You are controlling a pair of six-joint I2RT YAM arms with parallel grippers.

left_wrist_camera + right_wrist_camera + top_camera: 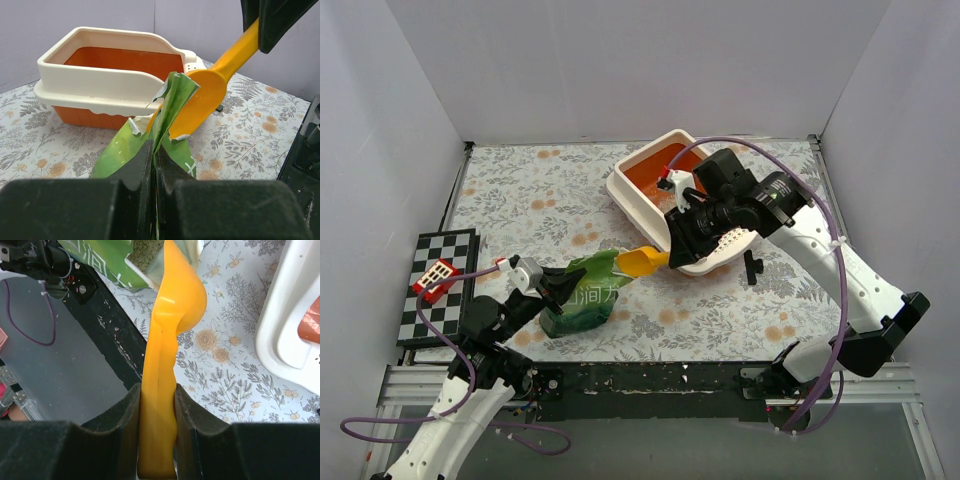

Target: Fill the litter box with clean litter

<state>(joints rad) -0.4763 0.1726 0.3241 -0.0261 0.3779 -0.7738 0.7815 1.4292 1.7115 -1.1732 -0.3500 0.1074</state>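
You've got R jaws pinching the scoop, bowl at the mouth of the bag that L jaws pinch, litter inside it & box just beyond, so a tilt en route could dump grains on the surface.

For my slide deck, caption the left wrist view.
The left gripper pinches the green bag, the yellow scoop at its mouth, the litter box behind.
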